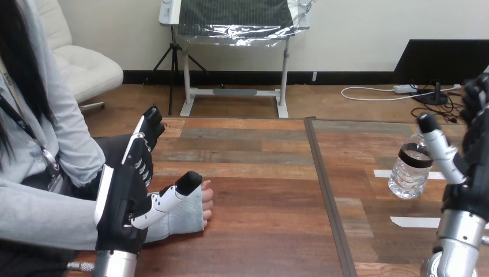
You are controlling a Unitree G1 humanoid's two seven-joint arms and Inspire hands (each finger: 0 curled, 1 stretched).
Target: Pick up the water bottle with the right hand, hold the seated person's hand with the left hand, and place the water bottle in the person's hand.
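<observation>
Right robot hand (464, 179): wide and holding nothing, at the tabletop's (259, 173) right edge. Its thumb stands just beside the water bottle's neck and its fingers are raised clear of the bottle.
Left robot hand (124, 196): open near the left edge, fingers straight and pointing up. Its thumb lies across the grey sleeve (181, 216) that covers most of the person's hand (206, 199). No closed grip is seen.
Water bottle (410, 170): upright on the tabletop near the right edge, between two white tape strips (414, 221), well apart from the person's hand.
Contents: clear plastic with a dark band near the shoulder. The liquid level cannot be told, and the thumb partly hides the cap.
Step in hand: judged to be the pick-up, with the grasp not yet made.
Method advised: bring the fingers round the bottle's body below the dark band, opposite the thumb, and close evenly so the thin wall does not buckle or tip. Lift straight up before carrying it across.
Risk: a nudge from the thumb at the neck could topple the bottle.
</observation>
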